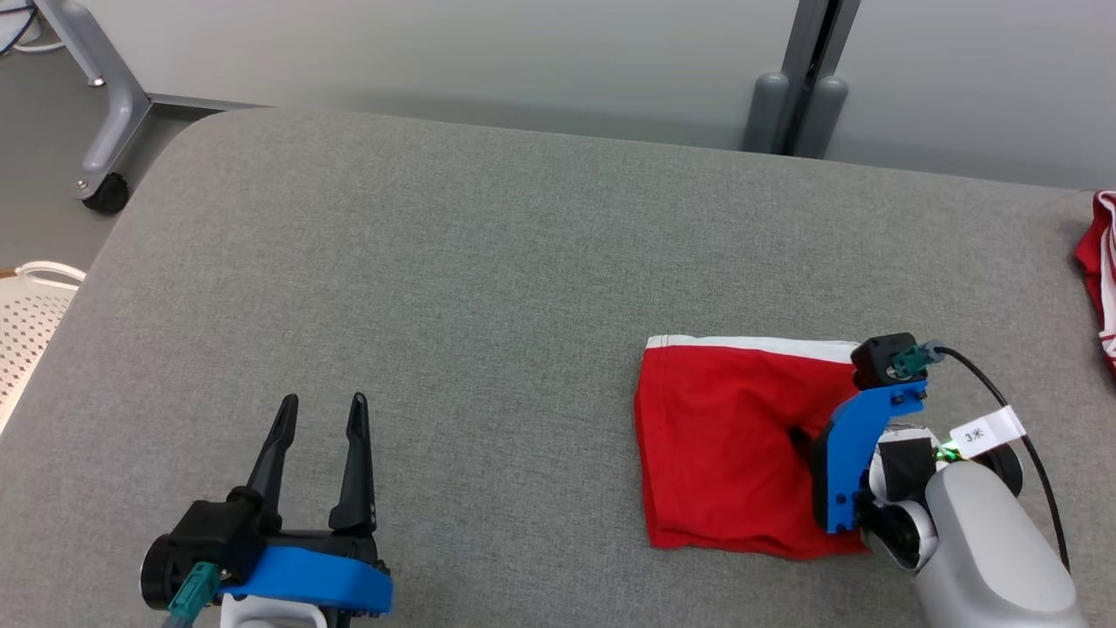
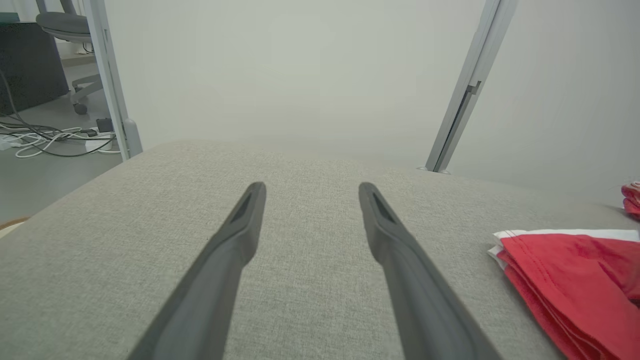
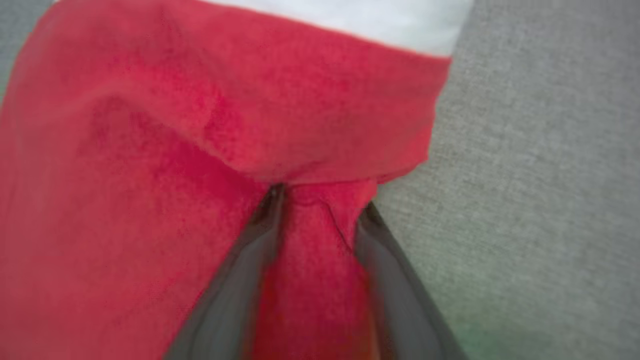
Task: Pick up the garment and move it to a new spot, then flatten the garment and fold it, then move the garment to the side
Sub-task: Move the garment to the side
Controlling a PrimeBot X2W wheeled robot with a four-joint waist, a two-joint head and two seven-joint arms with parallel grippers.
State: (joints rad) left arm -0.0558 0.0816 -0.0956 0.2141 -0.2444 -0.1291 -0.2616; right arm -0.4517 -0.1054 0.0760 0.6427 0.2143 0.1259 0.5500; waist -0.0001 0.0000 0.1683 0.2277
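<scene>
Right gripper (image 3: 322, 197): fingers (image 3: 240, 280) spread, a strip of red cloth lying between them, tips pushed under a fold; set down on the right part of the garment (image 1: 724, 445), blue bracket and pale forearm rising behind it toward the near right. Garment: red, folded to a rough rectangle, white band (image 1: 750, 344) along its far edge, lying flat on the right half of the pad (image 1: 479, 262), near the front. Cable (image 1: 1037, 462): black, runs from the right wrist back along the arm, carries a white tag (image 1: 985, 432). Left gripper (image 1: 323, 406): fingers spread, nothing between them, tips pointing away over bare pad at the near left, well apart from the garment. Pad: grey woven surface, rounded far-left corner. Second cloth (image 1: 1100, 270): red with white stripes, at the pad's far right edge, cut off by the frame, apart from the garment. Post (image 1: 806, 78): grey, upright behind the pad against a pale wall. Stand (image 1: 105, 105): grey leg with a black caster, on the floor at far left. Basket (image 1: 30, 323): white, perforated, beside the pad's left edge.
</scene>
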